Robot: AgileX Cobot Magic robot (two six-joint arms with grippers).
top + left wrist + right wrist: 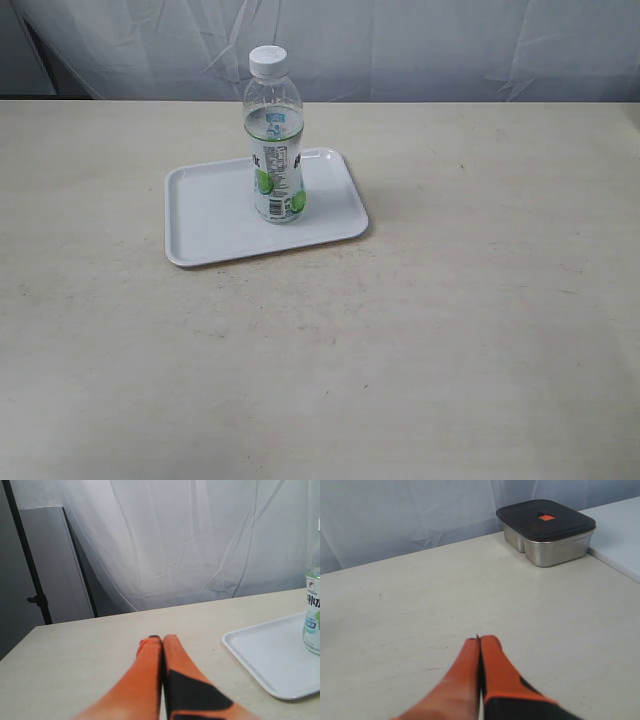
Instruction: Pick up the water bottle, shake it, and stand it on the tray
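The water bottle [274,140], clear with a white cap and a white-and-green label, stands upright on the white tray [210,215] at the table's far left-centre. The left wrist view catches the bottle's side [314,605] and one corner of the tray [270,655]. My left gripper [161,639] is shut, orange fingers pressed together with nothing between them, well apart from the tray. My right gripper [479,640] is also shut and empty above bare table. Neither gripper shows in the exterior view.
A steel lunch box with a dark lid [546,530] sits on the table far ahead of the right gripper. A white surface's edge [620,540] runs beside it. A pale curtain [400,45] hangs behind the table; a dark stand pole [30,565] rises beside it.
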